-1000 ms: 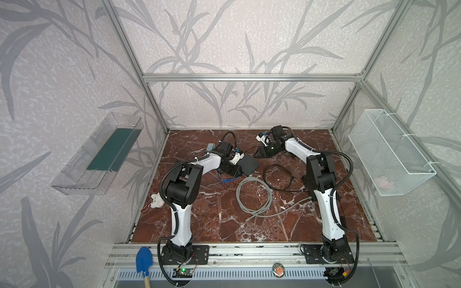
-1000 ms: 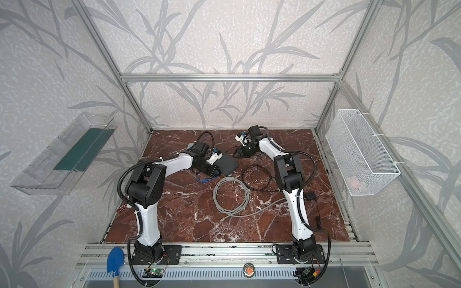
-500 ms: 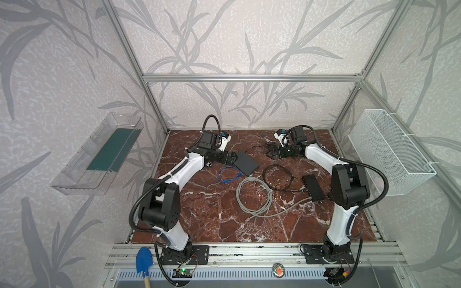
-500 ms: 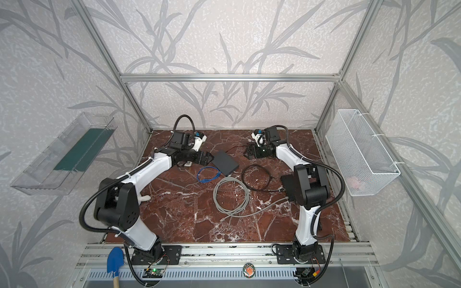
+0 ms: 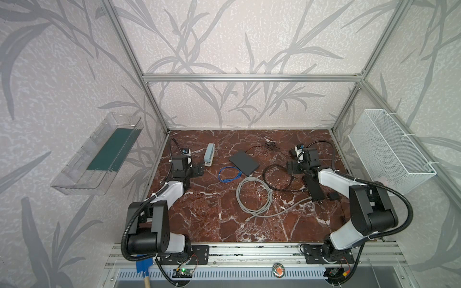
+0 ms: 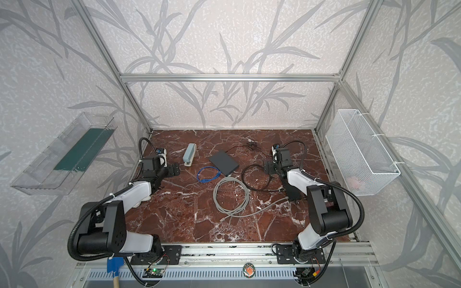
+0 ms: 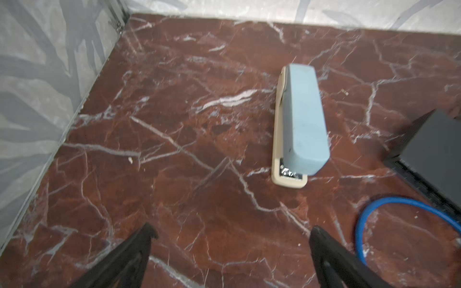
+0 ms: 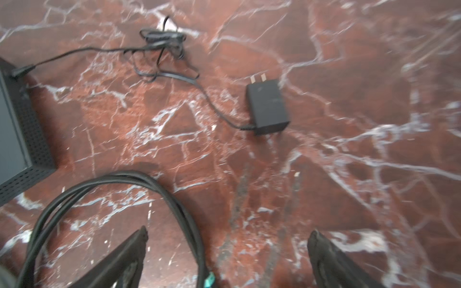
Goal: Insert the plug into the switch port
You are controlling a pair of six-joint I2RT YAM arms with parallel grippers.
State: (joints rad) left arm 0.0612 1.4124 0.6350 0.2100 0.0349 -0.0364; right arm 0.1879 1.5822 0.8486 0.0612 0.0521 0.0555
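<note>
The switch (image 5: 244,163) is a flat black box lying at mid-table in both top views, and an edge of it shows in both wrist views (image 7: 439,149) (image 8: 15,139). A blue cable (image 5: 229,173), a grey cable (image 5: 254,197) and a black cable (image 5: 277,178) lie coiled in front of it. I cannot tell which end is the plug. My left gripper (image 5: 199,169) (image 7: 230,230) is open and empty, left of the switch. My right gripper (image 5: 291,167) (image 8: 228,233) is open, right of it, over the black cable's loop (image 8: 149,179).
A blue-grey stapler (image 5: 209,154) (image 7: 299,124) lies near the left gripper. A black power adapter (image 8: 268,107) lies on the table, its thin lead running to the switch. A long black bar (image 5: 315,187) lies under the right arm. A white wire basket (image 5: 389,149) hangs on the right wall.
Both grippers have drawn back from the switch to their own sides and their jaws have opened wide. The stapler now shows.
</note>
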